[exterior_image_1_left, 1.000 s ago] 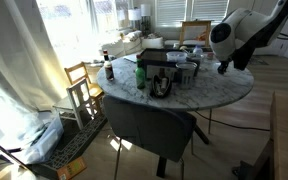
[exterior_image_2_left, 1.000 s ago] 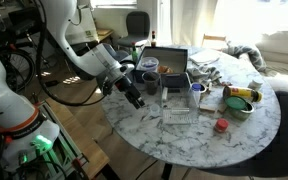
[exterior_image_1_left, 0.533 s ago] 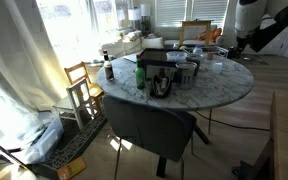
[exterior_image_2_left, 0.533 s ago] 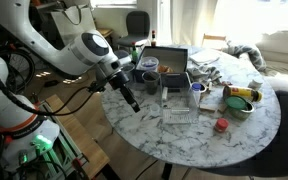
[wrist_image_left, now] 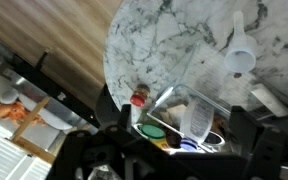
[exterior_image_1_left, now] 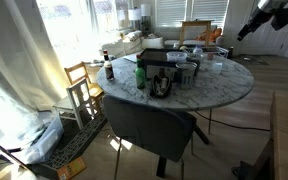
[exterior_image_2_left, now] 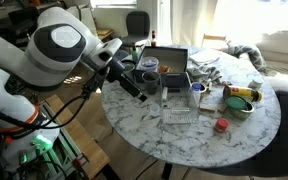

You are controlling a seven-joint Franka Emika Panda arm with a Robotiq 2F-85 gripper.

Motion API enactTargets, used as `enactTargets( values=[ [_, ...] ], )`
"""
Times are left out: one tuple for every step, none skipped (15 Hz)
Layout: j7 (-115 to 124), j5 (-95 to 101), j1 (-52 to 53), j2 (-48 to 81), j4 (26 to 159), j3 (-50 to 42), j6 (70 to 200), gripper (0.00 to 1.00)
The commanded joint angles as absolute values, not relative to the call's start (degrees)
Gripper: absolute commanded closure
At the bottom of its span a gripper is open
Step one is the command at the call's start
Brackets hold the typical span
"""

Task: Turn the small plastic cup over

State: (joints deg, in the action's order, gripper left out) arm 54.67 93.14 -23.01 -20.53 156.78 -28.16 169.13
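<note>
Though blur left its outline uncertain, the small plastic cup (wrist_image_left: 196, 120) appeared in the wrist view as a translucent scoop with a handle on bare marble at the upper right, well away from a red-capped item (wrist_image_left: 139, 98). It probably weighed almost nothing, with thin, slick walls that would flex, so a gentle squeeze across the mid-wall seemed the best place to grip before turning it over. The gripper (exterior_image_2_left: 136, 90) hovered above the table, inside its left edge, well apart from the cup, jaws seemingly spread and empty.

Bare marble tabletop (exterior_image_2_left: 199, 140) near edge; clutter (bins (exterior_image_2_left: 166, 63)) centre.
</note>
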Motion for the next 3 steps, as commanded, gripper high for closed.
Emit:
enactTargets(
  values=[
    [52.81, 93.74, -23.49, -20.74, 156.71, -29.32, 171.66, 0.0],
    [51.76, 94.08, -23.75, -20.86, 156.7, -30.01, 172.8, 0.0],
    [51.34, 94.18, -23.76, -20.86, 156.7, -30.24, 173.15, 0.0]
  ],
)
